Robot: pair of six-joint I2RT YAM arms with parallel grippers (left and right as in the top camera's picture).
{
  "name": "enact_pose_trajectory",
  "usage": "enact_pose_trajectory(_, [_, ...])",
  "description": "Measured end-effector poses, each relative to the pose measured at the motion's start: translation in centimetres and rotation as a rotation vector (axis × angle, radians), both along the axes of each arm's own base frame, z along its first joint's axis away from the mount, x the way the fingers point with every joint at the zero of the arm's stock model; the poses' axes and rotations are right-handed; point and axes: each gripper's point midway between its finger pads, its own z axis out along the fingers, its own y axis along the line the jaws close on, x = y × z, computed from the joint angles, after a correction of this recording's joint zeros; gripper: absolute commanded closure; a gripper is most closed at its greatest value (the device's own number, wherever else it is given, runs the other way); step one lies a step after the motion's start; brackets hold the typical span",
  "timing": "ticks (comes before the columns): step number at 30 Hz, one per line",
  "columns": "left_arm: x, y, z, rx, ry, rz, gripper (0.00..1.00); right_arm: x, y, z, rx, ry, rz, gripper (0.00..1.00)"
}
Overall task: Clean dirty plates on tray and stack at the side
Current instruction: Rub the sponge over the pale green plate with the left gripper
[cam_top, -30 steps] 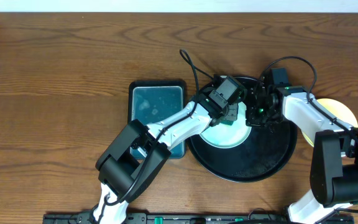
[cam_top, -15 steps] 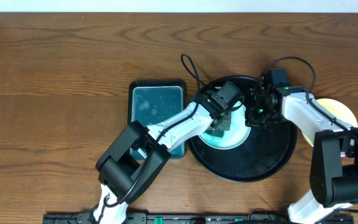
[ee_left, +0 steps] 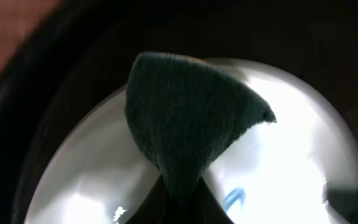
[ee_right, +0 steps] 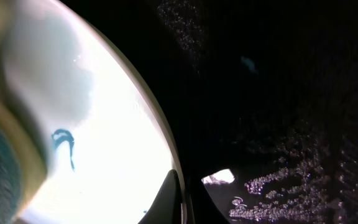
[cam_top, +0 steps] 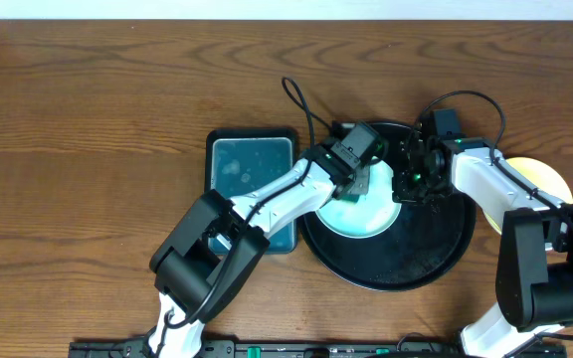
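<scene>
Overhead: saw left end effector (cam_top: 358, 185) clamped on sponge (cam_top: 350, 193) over pale plate (cam_top: 368, 215) on black tray (cam_top: 436, 249), right end effector (cam_top: 409, 185) closed at plate's right rim | Left wrist: found sponge (ee_left: 191, 118) pressed on plate (ee_left: 297, 155) | Right wrist: noted teal scribble (ee_right: 64, 143) inside rim.

A rectangular teal tray (cam_top: 253, 189) lies on the wooden bench (cam_top: 88, 119), left of the left gripper (cam_top: 359, 182). A dark green sponge (ee_left: 188, 118) is pinched in it.

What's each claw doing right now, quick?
Left gripper: closed, holding a dark teal sponge.
Right gripper: closed, seemingly pinching the plate by its rim.
</scene>
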Motion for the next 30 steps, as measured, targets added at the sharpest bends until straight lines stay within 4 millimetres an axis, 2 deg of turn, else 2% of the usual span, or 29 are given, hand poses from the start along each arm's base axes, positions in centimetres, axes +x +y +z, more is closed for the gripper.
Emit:
enact_pose_trajectory(6, [1.8,-1.6,1.5,-0.090,-0.075,0.019,0.92,0.0,0.0,0.0,0.000,0.000,0.000,0.99])
enact_pose_trajectory(13, [2.5,-2.5,2.2,-0.145,-0.109,0.039,0.92,0.0,0.0,0.0,0.000,0.000,0.000,0.99])
enact_pose_trajectory(16, [2.2,-3.0,1.9,-0.146,-0.108,0.029,0.92,0.0,0.0,0.0,0.000,0.000,0.000,0.99])
enact_pose_trajectory(22, [0.4,-3.0,-1.0,-0.077,-0.048,0.003,0.92,0.0,0.0,0.0,0.000,0.000,0.000,0.99])
enact_pose_trajectory(30, [-1.9,-0.4,-1.8,0.066,0.060,-0.019,0.93,0.0,0.2,0.0,0.003,0.000,0.005,0.99])
